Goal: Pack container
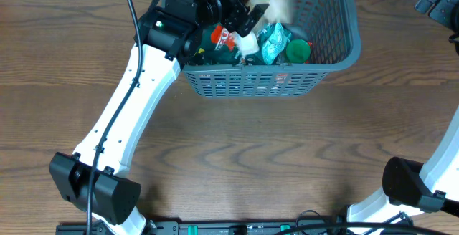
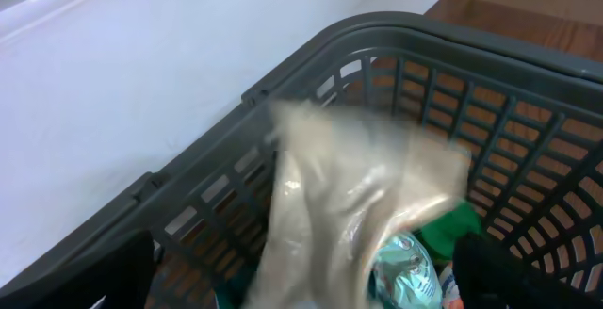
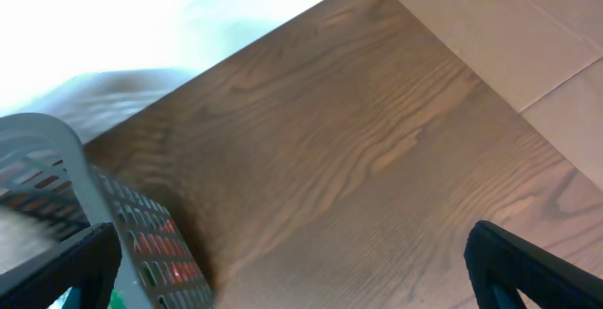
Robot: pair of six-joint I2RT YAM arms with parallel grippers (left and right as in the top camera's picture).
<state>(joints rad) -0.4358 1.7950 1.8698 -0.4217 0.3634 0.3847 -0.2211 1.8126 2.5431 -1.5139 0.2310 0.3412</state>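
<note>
At the table's far edge, grey lattice-sided container [image 1: 287, 77]; thick rim.

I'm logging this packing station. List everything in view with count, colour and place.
container: 1, dark grey, far middle of table
table: 1, brown wood, beneath everything
beige bag: 1, pale beige, blurred, above the container's far side
foil packet: 1, teal, inside container
red packet: 1, red-orange, inside, left part
green item: 1, green, inside, right of foil packet
left end effector: 1, black, open, above container
right end effector: 1, black, open, over table right of container
</note>
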